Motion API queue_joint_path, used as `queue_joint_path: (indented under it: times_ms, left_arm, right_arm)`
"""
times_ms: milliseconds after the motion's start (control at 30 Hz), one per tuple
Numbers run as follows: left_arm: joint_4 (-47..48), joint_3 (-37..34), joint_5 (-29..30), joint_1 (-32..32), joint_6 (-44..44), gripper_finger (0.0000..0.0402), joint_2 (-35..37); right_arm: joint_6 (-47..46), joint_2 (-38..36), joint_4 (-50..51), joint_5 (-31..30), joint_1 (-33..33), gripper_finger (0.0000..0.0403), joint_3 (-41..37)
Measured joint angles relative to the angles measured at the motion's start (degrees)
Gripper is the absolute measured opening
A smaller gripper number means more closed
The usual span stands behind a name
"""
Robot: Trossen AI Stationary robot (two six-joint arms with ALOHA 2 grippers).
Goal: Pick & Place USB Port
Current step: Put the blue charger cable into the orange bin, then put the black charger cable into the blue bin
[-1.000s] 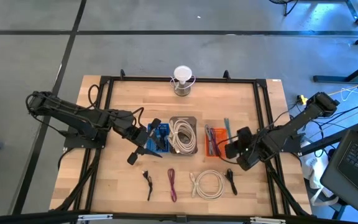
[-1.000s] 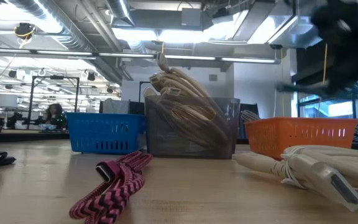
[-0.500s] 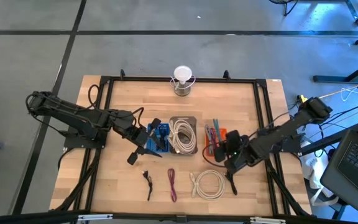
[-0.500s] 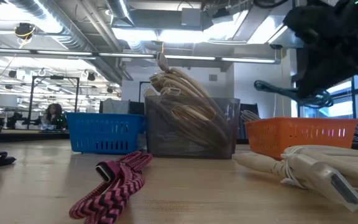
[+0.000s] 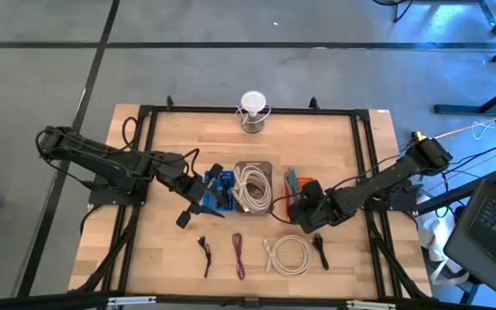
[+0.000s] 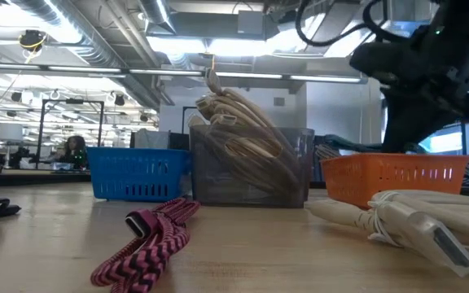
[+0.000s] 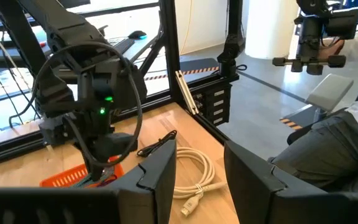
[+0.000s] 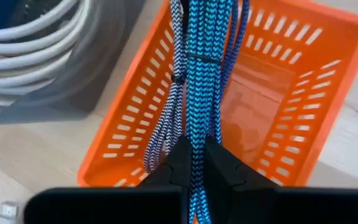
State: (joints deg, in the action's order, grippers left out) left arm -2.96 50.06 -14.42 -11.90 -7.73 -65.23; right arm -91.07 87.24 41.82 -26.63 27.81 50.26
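Holding the blue braided cable [image 8: 207, 93] between my right gripper's [image 8: 193, 163] closed fingers, I have it hanging over the orange basket [image 8: 303, 112]. Its long axis runs straight away from my fingertips, lengthwise along the basket, with a paler blue-and-white strand just beside it. My right gripper [image 5: 308, 209] sits over that basket's near end, to the right of the grey bin [image 5: 254, 188] full of coiled white cable.

My left gripper [image 5: 198, 191] waits beside the blue basket [image 5: 221, 189], its fingers [image 7: 160, 177] parted with nothing between them.

The table [image 5: 170, 250] is pale wood strips in a black frame. On its front edge lie a small black cable [image 5: 205, 252], a magenta braided cable [image 6: 149, 236], a white coil [image 5: 288, 256] and another black cable [image 5: 320, 250]. Beyond is a grey floor; the low view shows a ceiling with ducts and strip lights.
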Motion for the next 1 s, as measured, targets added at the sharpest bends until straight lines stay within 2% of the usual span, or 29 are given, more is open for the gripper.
queue_joint_path:
  times_ms: [267,533,667,800,900,1000]
  left_arm:
    - [0.1,0.0,0.0,0.0,0.0,0.0127,0.0]
    - [0.2,0.0,-0.1,0.0,0.0,0.0127,0.0]
    - [0.2,0.0,-0.2,0.0,0.1,0.0127,0.0]
    - [0.6,0.0,-0.2,0.0,1.8,0.0127,0.0]
    - [3.3,0.0,0.2,-0.2,3.8,0.0127,0.0]
    - [7.9,0.0,3.8,-1.1,7.4,0.0127,0.0]
  right_arm:
    - [0.0,2.8,-1.3,0.8,-1.0,0.0022,0.0]
    - [0.0,3.1,-0.8,0.8,-1.2,0.0117,0.0]
    - [0.0,3.0,-0.2,-0.4,-1.2,0.0146,0.0]
    - [0.3,1.0,1.4,-5.7,-0.2,0.0158,0.6]
    - [0.5,-0.9,7.6,-13.2,1.7,0.0159,4.0]
    - [0.9,-1.4,17.0,-19.6,3.8,0.016,9.2]
